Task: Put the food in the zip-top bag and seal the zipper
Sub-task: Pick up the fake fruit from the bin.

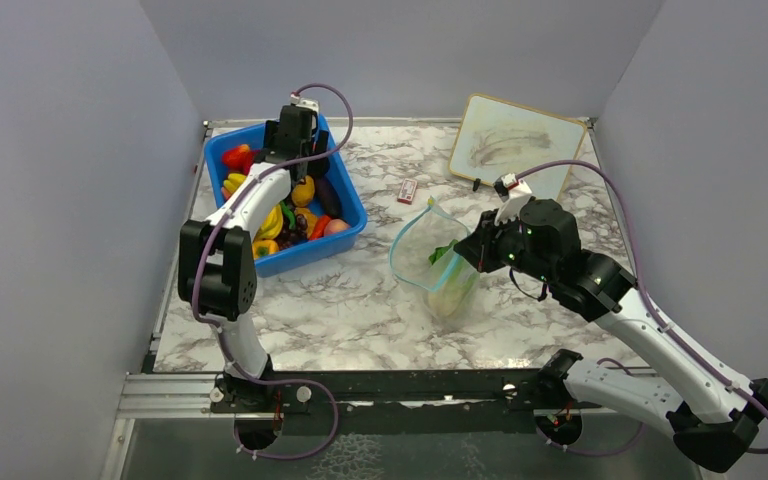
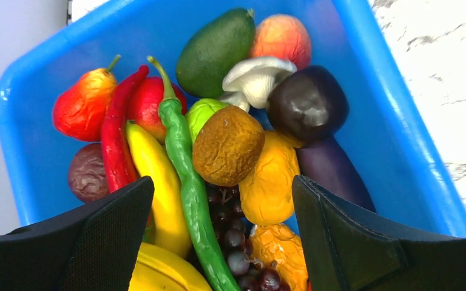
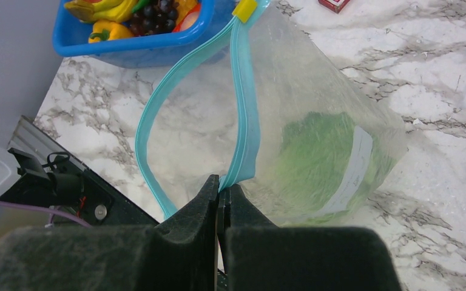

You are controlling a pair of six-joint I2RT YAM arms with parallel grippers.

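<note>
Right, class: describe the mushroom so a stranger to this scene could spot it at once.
Find the blue bin at the table's far left, heaped with toy produce. Inside, tucked between the green avocado and a glossy dark purple piece, sits the mushroom. It is the only white item there, with a broad pale cap.

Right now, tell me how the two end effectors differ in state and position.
The left end effector is open and empty; the right end effector is shut on the zip-top bag, pinching its zipper. The left end effector hangs over the food in the blue bin; the right end effector sits at the bag on the marble table. Both are black.
</note>
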